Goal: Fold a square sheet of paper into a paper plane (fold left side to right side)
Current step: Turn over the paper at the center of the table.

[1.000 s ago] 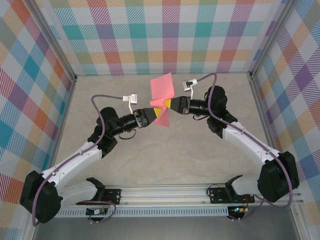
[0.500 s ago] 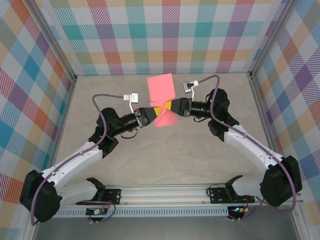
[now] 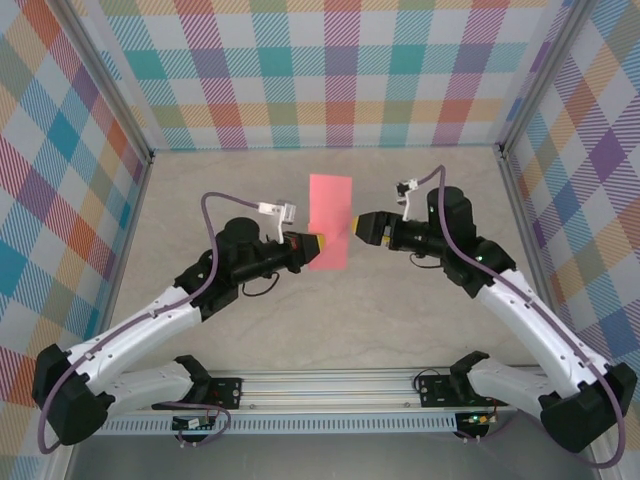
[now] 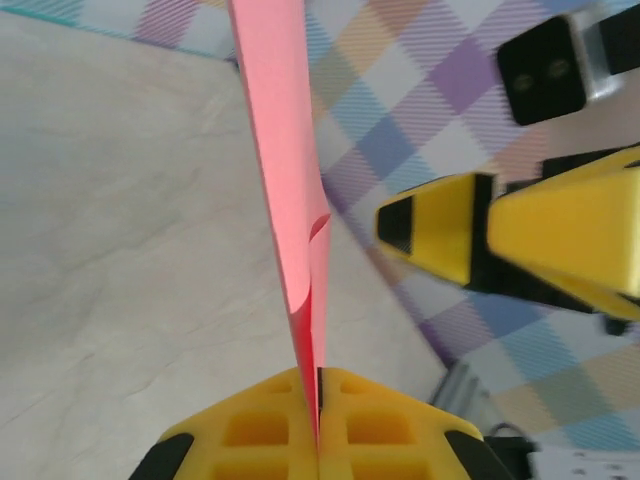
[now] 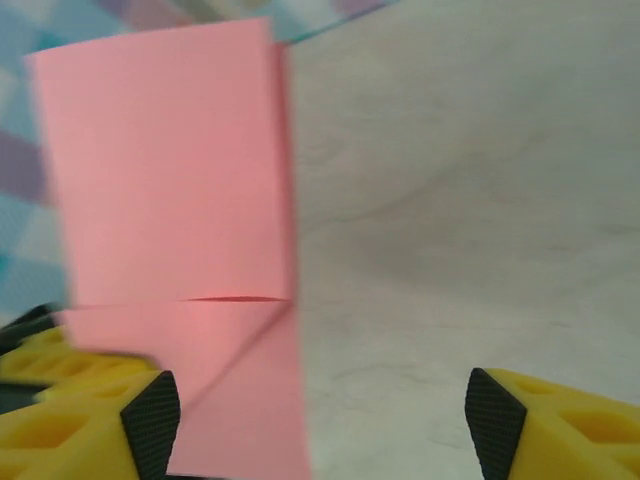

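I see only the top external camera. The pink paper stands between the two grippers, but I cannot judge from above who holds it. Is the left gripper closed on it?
Observer: Yes. In the left wrist view the left gripper is shut on the square sheet of paper, which rises edge-on out of its grip.
Operator: Does the right gripper touch the paper?
Observer: No. The same view shows the right gripper open and apart from the sheet, with a clear gap between them.
Operator: Is the paper one layer or folded?
Observer: Folded. The right wrist view shows two layers with their long edges slightly offset, and a line across the lower part.
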{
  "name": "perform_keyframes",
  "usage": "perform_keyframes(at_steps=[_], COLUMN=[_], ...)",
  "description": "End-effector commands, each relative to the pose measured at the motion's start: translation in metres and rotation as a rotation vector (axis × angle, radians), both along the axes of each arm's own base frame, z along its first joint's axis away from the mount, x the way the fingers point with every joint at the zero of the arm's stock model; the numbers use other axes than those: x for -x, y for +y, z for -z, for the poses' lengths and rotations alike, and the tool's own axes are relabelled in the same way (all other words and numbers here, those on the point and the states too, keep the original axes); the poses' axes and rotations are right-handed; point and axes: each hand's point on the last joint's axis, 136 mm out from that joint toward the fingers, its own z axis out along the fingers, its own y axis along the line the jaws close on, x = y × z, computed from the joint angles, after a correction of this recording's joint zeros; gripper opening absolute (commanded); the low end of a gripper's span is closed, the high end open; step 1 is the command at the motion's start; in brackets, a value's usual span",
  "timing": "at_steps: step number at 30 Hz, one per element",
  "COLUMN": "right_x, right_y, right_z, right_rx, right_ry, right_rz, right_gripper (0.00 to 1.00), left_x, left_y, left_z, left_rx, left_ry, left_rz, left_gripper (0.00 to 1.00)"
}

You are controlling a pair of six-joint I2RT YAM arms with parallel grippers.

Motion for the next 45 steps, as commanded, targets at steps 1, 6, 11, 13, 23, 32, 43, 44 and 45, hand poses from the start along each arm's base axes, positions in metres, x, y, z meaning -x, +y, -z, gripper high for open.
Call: perform_keyframes(at_steps=[1,6,11,13,23,32,43,44,45], right_x=[0.017,0.035,0.047,0.05,0.059,0.06,0.064,0.064,0.064], right_y=[-0.092,-0.137,-0.152,-0.155,-0.163,-0.162,-0.159,-0.157,-0.156], right_z=[0.056,0.052,0.051,0.055,0.064,0.069,0.071,0.073,0.073], right_rx=[0.441,0.503,0.477,0.492,0.52,0.533,0.543,0.543,0.541], right_ry=[0.085,0.019,-0.025,-0.015,-0.008,0.007,0.03,0.034,0.037], right_rz=[0.266,0.429,0.482,0.487,0.493,0.474,0.438,0.427,0.422], right_gripper=[0.88,1.0,1.0,1.0,1.0,1.0,1.0,1.0,1.0], left_x=[-0.008,-0.018,-0.035,-0.039,-0.044,-0.04,-0.048,-0.049,-0.049], left_y=[0.047,0.082,0.083,0.077,0.038,0.001,-0.046,-0.05,-0.054], left_z=[0.056,0.089,0.112,0.126,0.193,0.236,0.234,0.231,0.229], left_rx=[-0.454,-0.798,-1.022,-1.095,-1.267,-1.256,-1.106,-1.072,-1.04], left_ry=[0.001,0.054,0.087,0.103,0.263,0.403,0.446,0.46,0.472], left_rz=[-0.202,-0.443,-0.568,-0.581,-0.529,-0.409,-0.263,-0.247,-0.231], left_gripper=[0.0,0.0,0.0,0.02,0.0,0.03,0.29,0.33,0.37])
